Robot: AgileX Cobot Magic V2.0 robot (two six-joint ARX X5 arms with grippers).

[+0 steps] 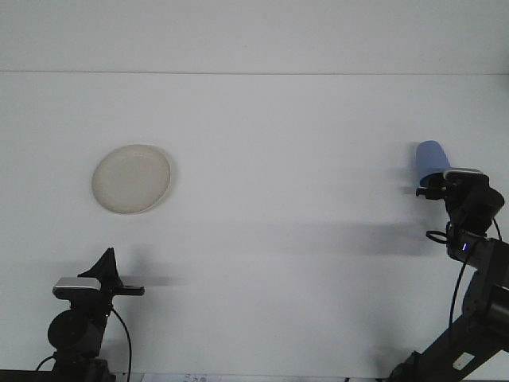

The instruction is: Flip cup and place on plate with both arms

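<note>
Resting on the white table point(286, 159): 1 plate and 1 cup, well apart, with 2 arms at the near corners.
Cup: the blue cup point(431, 158) sits at the far right of the table, tilted, its wider end toward the camera and hidden behind the right gripper.
Plate: the cream plate point(131, 178) lies flat on the left half of the table, with nothing on it.
Right gripper: the right gripper point(438, 185) is at the near lower edge of the cup, overlapping it in this view; whether it touches the cup cannot be told.
Right fingers: hidden behind the wrist body and camera mount, so I cannot tell whether they are apart, together or clamped on the cup.
Right arm: the right arm point(477, 302) rises from the bottom right corner, with a small blue light on it.
Left gripper: the left gripper point(103, 267) sits low at the bottom left, near the plate but clear of it, pointing up.
Left fingers: seen only as 1 dark pointed shape, so I cannot tell their state.
</note>
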